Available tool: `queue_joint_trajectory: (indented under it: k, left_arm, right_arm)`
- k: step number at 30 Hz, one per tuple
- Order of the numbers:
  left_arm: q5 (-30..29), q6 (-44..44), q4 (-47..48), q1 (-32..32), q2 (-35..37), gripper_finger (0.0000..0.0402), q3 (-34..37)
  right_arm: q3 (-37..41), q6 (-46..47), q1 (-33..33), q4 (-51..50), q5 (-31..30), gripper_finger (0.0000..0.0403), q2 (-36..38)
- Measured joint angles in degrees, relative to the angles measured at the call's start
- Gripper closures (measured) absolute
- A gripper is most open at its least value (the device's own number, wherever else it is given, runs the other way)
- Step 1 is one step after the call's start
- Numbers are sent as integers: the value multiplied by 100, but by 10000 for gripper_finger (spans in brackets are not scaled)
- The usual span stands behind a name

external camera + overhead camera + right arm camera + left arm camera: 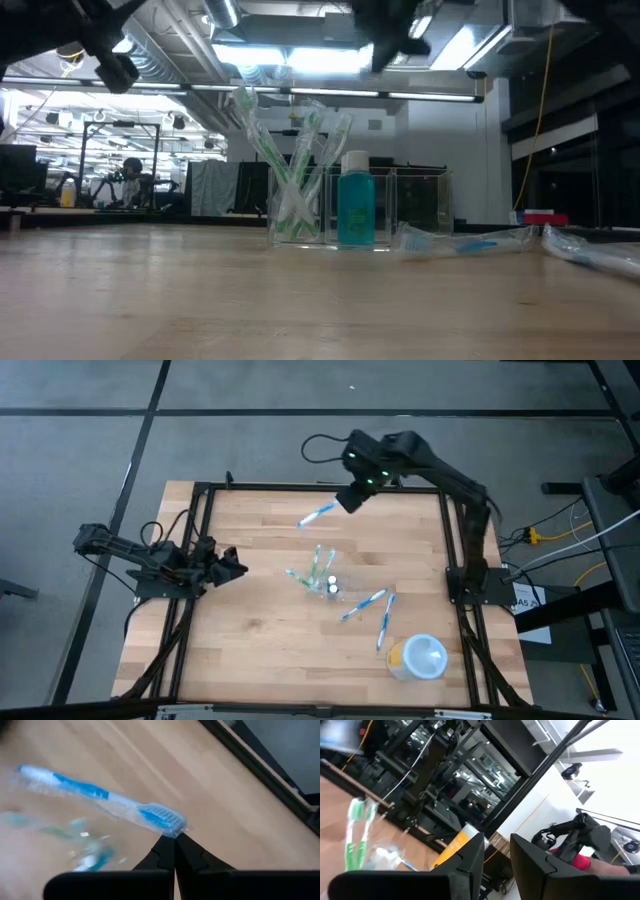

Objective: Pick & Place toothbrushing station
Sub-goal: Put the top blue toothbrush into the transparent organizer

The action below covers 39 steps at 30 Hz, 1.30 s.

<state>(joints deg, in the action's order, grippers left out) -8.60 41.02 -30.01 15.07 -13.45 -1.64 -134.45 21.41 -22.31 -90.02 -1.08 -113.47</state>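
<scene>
Blue-and-white toothbrush (107,802), green toothbrushes (290,170), teal bottle (356,207).

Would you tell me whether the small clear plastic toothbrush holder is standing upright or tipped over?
Upright. In the low view the clear plastic holder stands level on the wooden table, green toothbrushes and a teal bottle standing inside.

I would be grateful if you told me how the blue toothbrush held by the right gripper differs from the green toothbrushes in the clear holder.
The blue toothbrush hangs above the table, pinched at its head end by the right gripper, whose jaws are shut; the green toothbrushes stand leaning inside the clear holder. The blue toothbrush is one brush held nearly level; the green toothbrushes are several, crossing each other. Both appear wrapped in clear plastic.
</scene>
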Motion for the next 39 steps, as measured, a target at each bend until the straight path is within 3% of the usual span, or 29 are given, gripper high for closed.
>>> queue_joint_trajectory:
  k: [9,14,18,22,25,28,30,35,39]
  left_arm:
    - [107,-29,-3,0,0,313,-58]
    - [107,8,-18,0,0,313,-58]
    - [119,17,-144,-2,0,313,-58]
    - [127,-33,-333,0,0,313,-60]
    - [127,-46,-329,-1,1,313,-60]
    - [134,-108,-301,-2,0,313,-60]
    - [133,-124,-284,-1,0,313,-60]
    - [101,-115,-281,0,-42,313,-60]
    - [81,87,-292,-1,-136,313,-60]
  right_arm:
    - [2,670,999,0,-942,403,1255]
    - [2,967,2015,0,-1728,403,1548]
    - [2,591,3060,0,-2291,403,1558]
    - [2,474,3956,2,-2180,403,1453]
    - [8,725,4355,1,-1871,403,1426]
    - [-2,700,4637,0,-1993,403,1293]
    - [3,576,4825,2,-2495,403,1078]
    - [36,304,5129,7,-4393,403,441]
    - [446,338,5078,4,-4812,403,96]
